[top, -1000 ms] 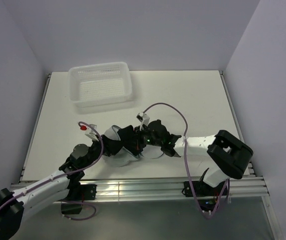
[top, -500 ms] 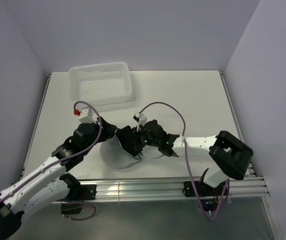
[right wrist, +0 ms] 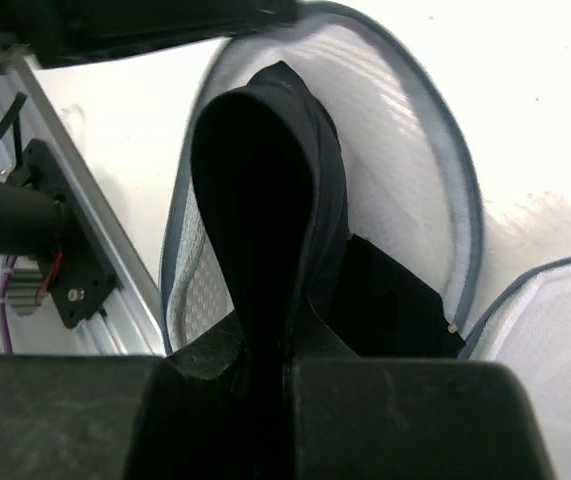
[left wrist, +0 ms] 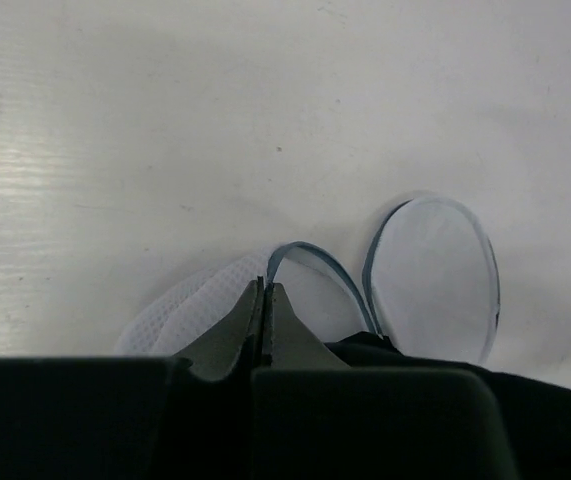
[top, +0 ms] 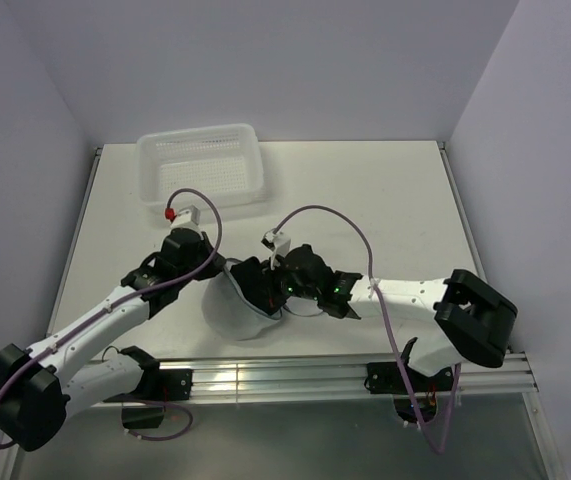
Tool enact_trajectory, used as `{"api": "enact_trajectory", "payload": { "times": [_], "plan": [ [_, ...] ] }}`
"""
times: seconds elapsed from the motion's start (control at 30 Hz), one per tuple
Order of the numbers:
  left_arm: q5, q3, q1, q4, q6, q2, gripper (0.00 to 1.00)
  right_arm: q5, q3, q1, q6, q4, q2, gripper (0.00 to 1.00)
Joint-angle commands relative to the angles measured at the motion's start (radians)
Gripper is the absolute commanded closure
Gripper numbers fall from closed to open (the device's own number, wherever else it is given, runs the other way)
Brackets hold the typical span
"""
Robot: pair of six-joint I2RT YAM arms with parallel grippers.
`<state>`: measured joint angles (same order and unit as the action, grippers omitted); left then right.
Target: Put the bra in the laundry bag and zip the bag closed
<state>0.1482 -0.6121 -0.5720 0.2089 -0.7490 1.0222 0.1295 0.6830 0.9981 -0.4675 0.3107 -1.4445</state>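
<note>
The left arm has swung in from the near edge, and the left pincer [left wrist: 265, 290], spread a moment ago, has snapped together on the rim of the laundry bag [top: 235, 318]. The two fingers sit flush against each other, with white mesh and the dark rim coming out right at their tips, on the bag's left side. The bag lies open on the surface [top: 365, 200], mouth up, and its round flap rests flat just beside it. From the bag's right side the right pincer [right wrist: 265, 342] reaches into the mouth, clamped on the bra [right wrist: 265, 170]. The black fabric rises from between its fingers in a tall fold against the bag's inner mesh wall. A white perforated basket [top: 203, 165] stands well apart from the bag, beyond its far left side.
</note>
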Motion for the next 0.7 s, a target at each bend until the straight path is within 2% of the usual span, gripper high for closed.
{"api": "enact_trajectory", "payload": {
  "times": [0.0, 0.2, 0.33, 0.53, 0.67],
  "plan": [
    [-0.102, 0.008, 0.006, -0.164, -0.001, 0.022, 1.00, -0.008, 0.049, 0.020, 0.041, -0.042, 0.081, 1.00],
    [-0.244, 0.018, 0.003, -0.478, -0.053, 0.030, 1.00, 0.137, 0.090, 0.024, 0.049, -0.085, 0.087, 1.00],
    [-0.285, 0.064, 0.001, -0.566, -0.099, -0.031, 1.00, 0.093, 0.092, 0.020, 0.035, -0.065, 0.016, 1.00],
    [-0.328, 0.184, 0.003, -0.592, -0.177, -0.116, 1.00, 0.105, 0.128, -0.055, -0.022, 0.011, -0.131, 1.00],
    [-0.325, 0.216, 0.004, -0.571, -0.196, -0.161, 1.00, 0.056, 0.214, -0.093, -0.095, -0.042, -0.217, 1.00]
  ]
}}
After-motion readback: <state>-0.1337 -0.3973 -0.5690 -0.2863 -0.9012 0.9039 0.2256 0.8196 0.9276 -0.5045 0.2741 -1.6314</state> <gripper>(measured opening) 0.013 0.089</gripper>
